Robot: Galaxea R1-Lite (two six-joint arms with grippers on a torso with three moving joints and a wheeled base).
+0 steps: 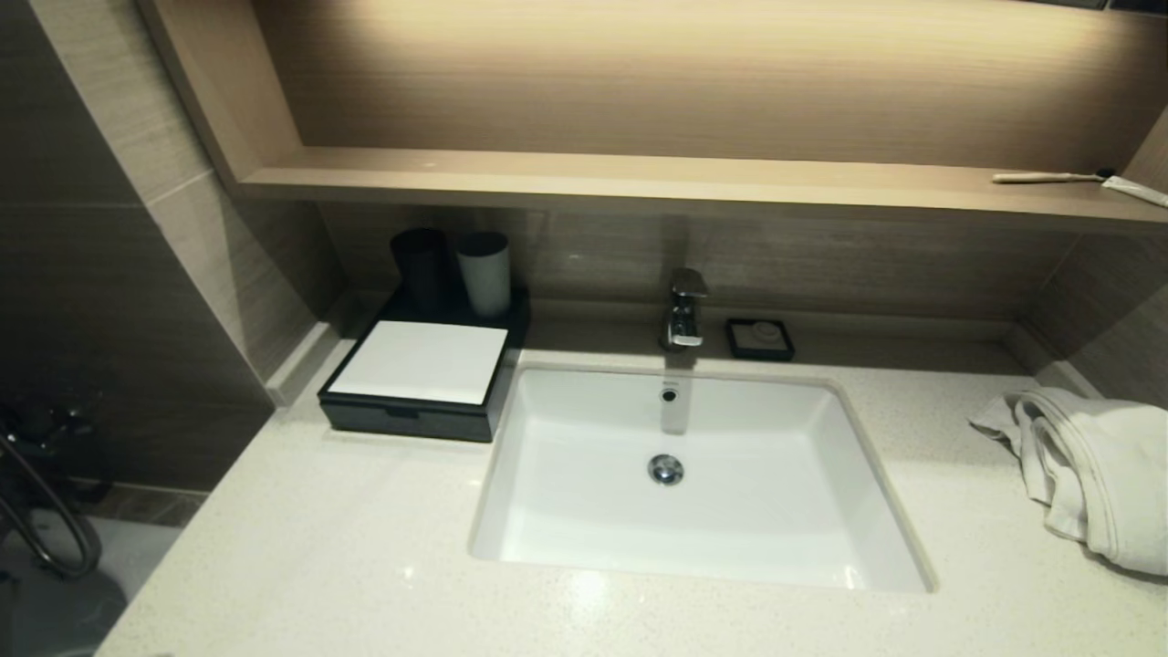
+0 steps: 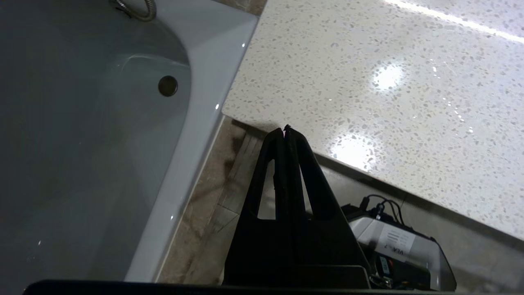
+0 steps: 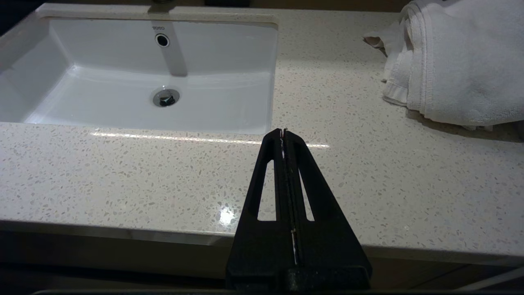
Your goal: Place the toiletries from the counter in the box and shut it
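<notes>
A black box with a white lid lying flat on it stands on the counter left of the sink. A toothbrush and a white tube lie on the wooden shelf at the far right. Neither gripper shows in the head view. My left gripper is shut and empty, well above the counter's height, by its front left corner. My right gripper is shut and empty, just in front of the counter's front edge, right of the sink.
The white sink with its tap fills the counter's middle. A black cup and a grey cup stand behind the box. A soap dish sits by the tap. A white towel lies at right. A bathtub is left of the counter.
</notes>
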